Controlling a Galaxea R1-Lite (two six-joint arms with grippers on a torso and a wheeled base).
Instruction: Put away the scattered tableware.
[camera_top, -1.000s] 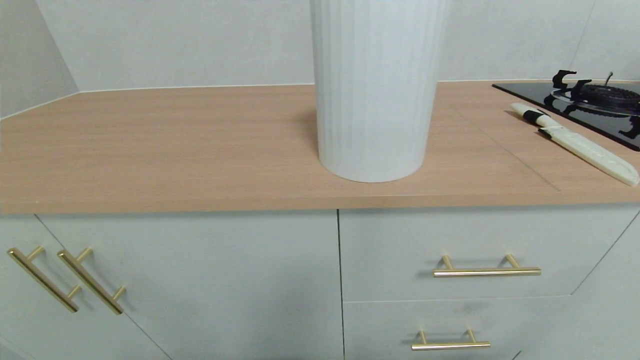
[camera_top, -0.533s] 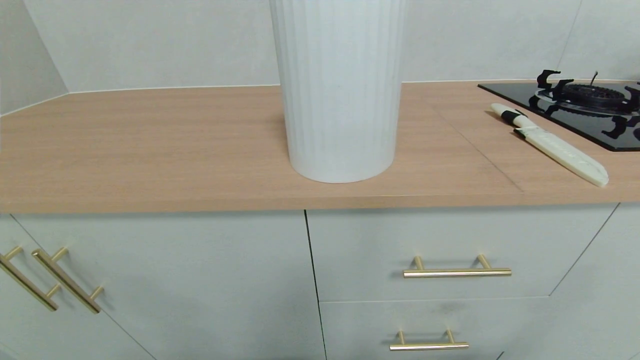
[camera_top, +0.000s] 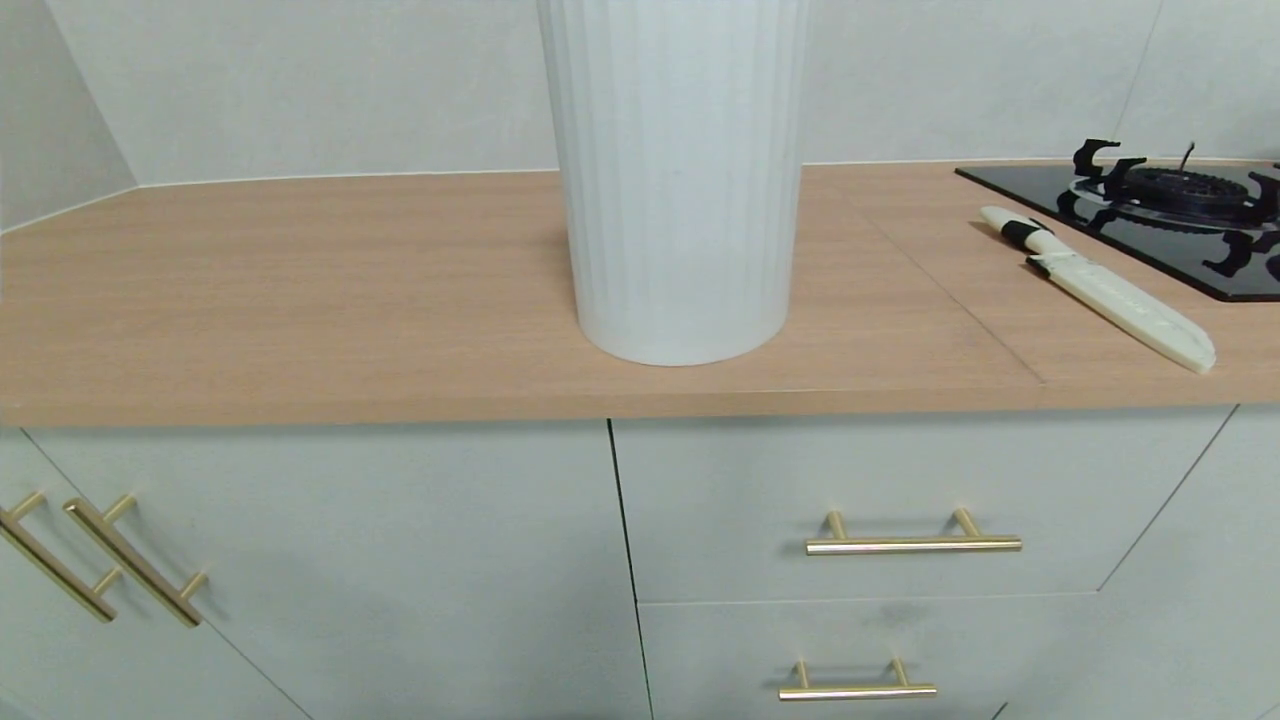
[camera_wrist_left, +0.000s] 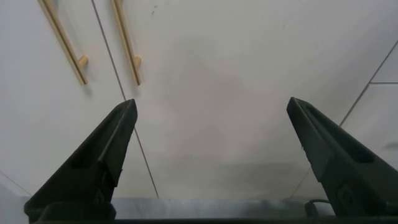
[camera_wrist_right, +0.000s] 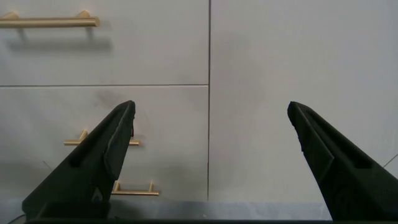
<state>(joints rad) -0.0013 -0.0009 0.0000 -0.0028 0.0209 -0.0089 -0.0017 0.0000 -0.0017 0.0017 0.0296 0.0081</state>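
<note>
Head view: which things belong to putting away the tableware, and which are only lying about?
For the job: knife lying on the countertop; tall white ribbed container, probably its holder.
Only there: gas burner; drawer handles; cupboard handles.

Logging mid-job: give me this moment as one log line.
knife: flat on countertop beside stove | white container: upright | left pincer: open, facing cabinet doors | right pincer: open, facing drawers
</note>
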